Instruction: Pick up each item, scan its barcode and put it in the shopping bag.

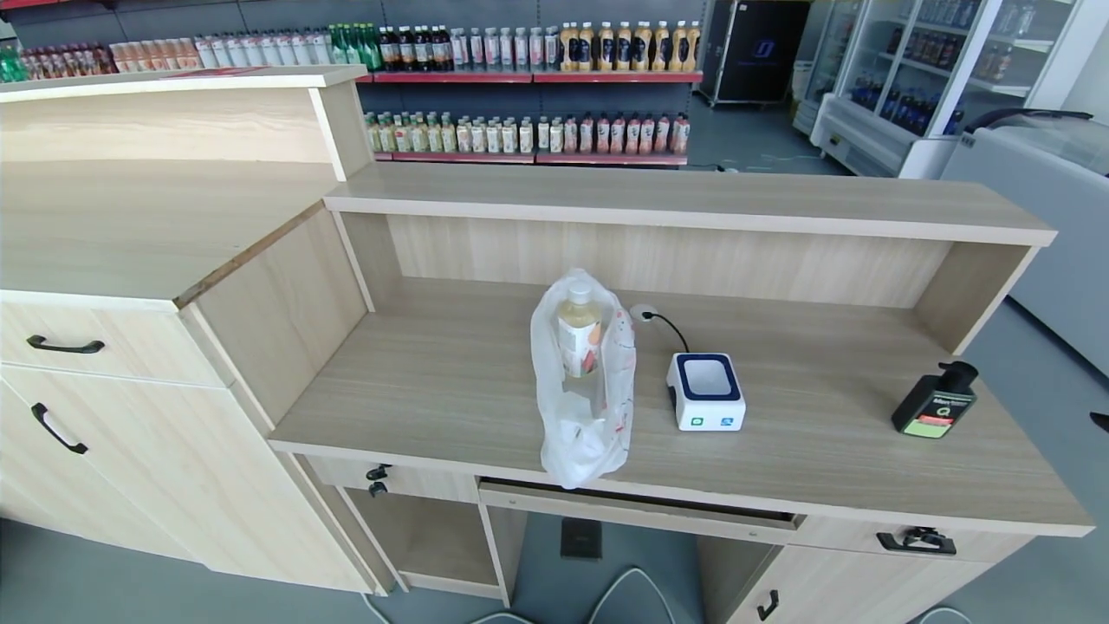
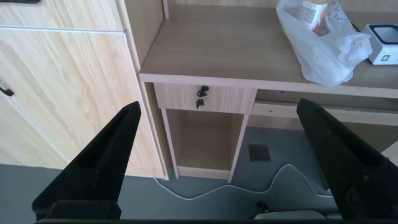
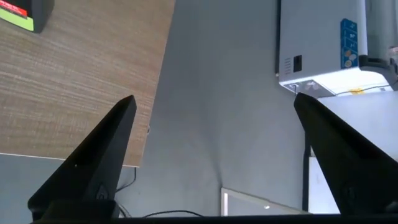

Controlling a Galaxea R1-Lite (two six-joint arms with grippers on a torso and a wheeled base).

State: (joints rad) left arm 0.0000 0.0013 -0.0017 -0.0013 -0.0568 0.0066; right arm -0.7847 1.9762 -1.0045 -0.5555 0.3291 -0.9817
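Jaws spread wide on left gripper (image 2: 217, 102) and right gripper (image 3: 214, 98); shopping bag (image 1: 582, 407), bottle (image 1: 579, 334) upright inside, stands just left of the scanner (image 1: 705, 390), reaching the front edge of the counter (image 1: 433, 381); black pump bottle (image 1: 936, 400) well right of the scanner, bare wood between.

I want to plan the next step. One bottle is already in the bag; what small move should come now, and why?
Probably move the right gripper over the counter toward the dark pump bottle. It rests on the counter's right side, outside the shopping bag, and the right fingers are open and empty near that edge.
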